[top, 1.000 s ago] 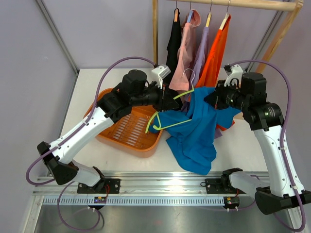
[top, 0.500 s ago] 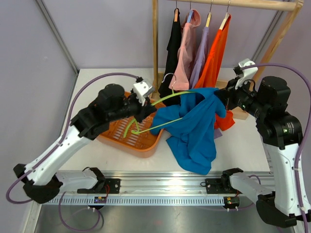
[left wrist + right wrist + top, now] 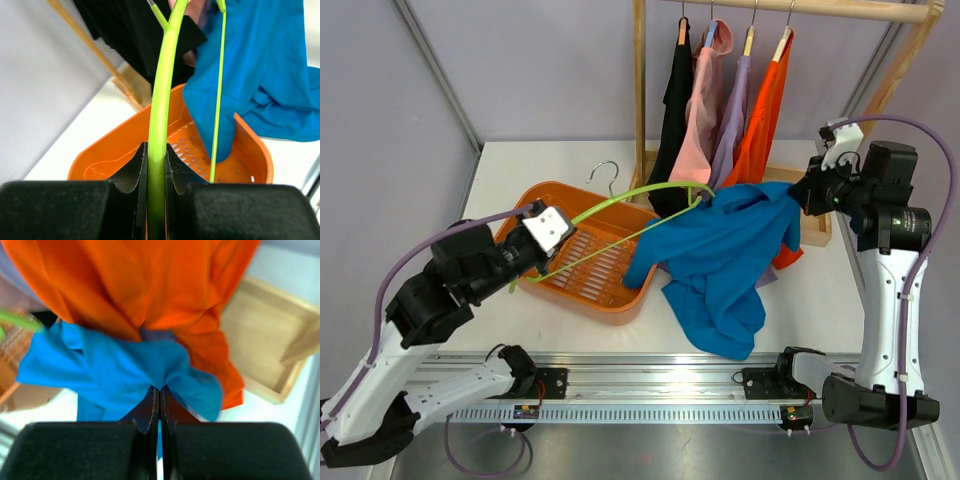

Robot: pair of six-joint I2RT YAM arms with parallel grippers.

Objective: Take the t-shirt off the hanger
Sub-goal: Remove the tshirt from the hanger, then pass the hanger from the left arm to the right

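The blue t-shirt drapes over the table's middle, its top edge pulled up to the right. My right gripper is shut on a pinch of that blue cloth. My left gripper is shut on the lime-green hanger, which it holds over the orange basket. The hanger's far end is out of the t-shirt, near its collar. In the left wrist view the green hanger bar runs straight up between the jaws, with the blue t-shirt beyond it.
An orange slatted basket sits left of centre under the hanger. A wooden rack at the back holds black, pink, lilac and orange garments. Its wooden base tray lies at the right.
My left arm has pulled back to the left with the hanger, drawing it all the way out of the t-shirt. My right gripper has moved right with the cloth.
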